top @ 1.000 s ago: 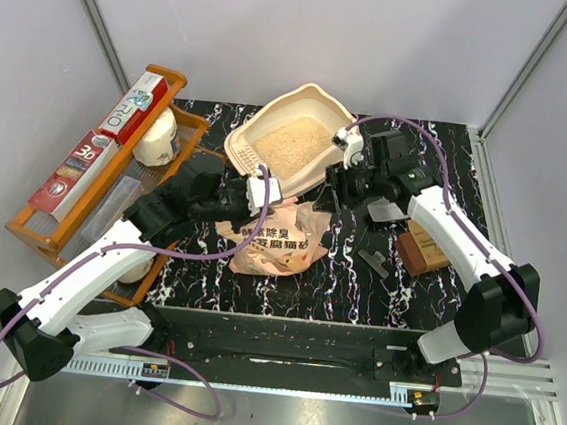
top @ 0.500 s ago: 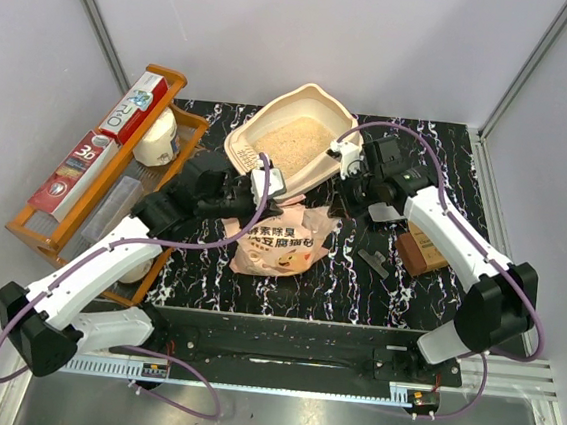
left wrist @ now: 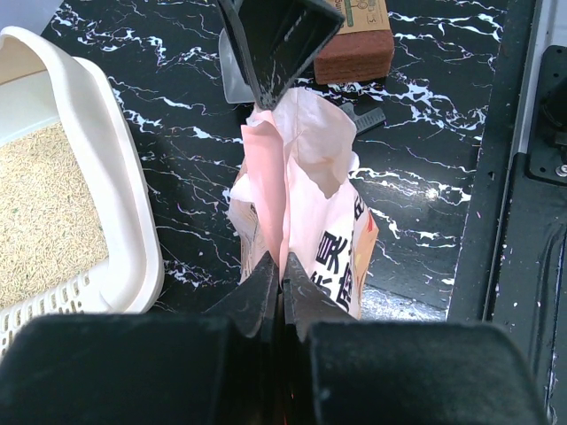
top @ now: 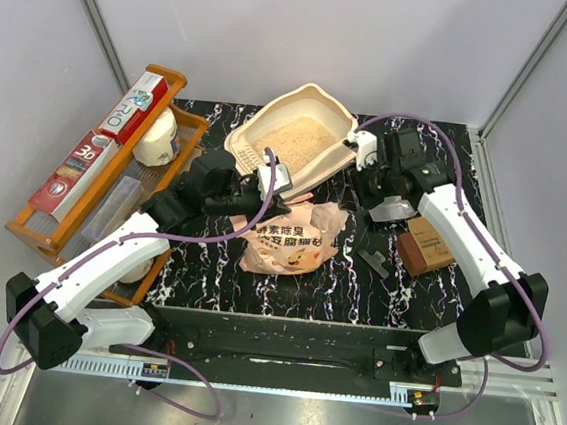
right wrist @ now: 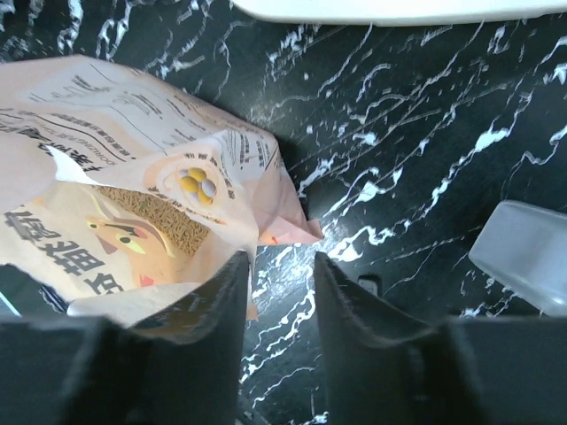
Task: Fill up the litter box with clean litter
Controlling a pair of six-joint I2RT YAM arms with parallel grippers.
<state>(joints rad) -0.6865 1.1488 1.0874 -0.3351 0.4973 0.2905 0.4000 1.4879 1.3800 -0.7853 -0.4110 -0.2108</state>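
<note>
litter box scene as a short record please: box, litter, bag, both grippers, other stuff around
litter box: at the far middle of the table, holding litter
clean litter: pale granules covering the box floor
pink bag: crumpled, on the table just in front of the box
left gripper: shut on the bag's upper edge
right gripper: open, nothing between its fingers, beside the bag
other: orange rack at the left; brown block at the right
</note>
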